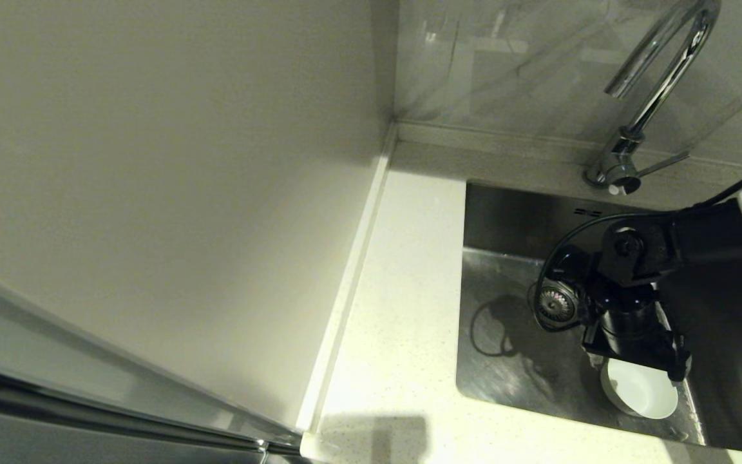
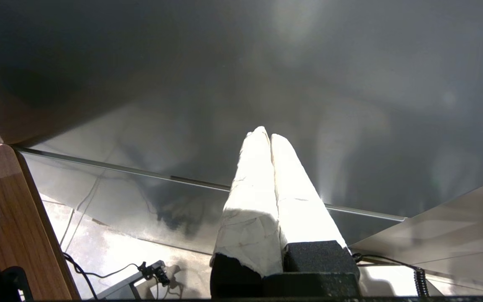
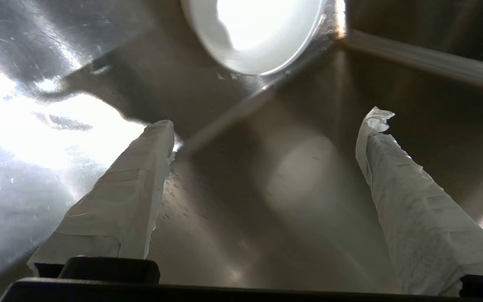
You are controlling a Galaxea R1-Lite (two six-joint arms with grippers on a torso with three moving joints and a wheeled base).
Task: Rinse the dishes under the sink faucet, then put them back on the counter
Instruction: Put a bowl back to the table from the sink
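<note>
A white bowl (image 1: 640, 389) sat on the floor of the sink (image 1: 513, 361), in the near corner by the front wall, upright with its mouth up. The right hand (image 1: 635, 361) hung just above and behind the bowl, reaching down into the basin from the right, its arm crossing over the sink beside the drain strainer (image 1: 555, 303). In the right wrist view the two taped fingers (image 3: 115, 201) stood wide apart with nothing between them; the bowl (image 3: 258, 33) lay beyond the fingertips, near but untouched, against the corner of the steel walls. The faucet (image 1: 651, 96) rose from the back edge of the surface (image 1: 397, 309), well behind the hand. The left hand (image 2: 271, 138) was away from the sink, its fingers pressed together and holding nothing, pointing at a dark glossy panel.
</note>
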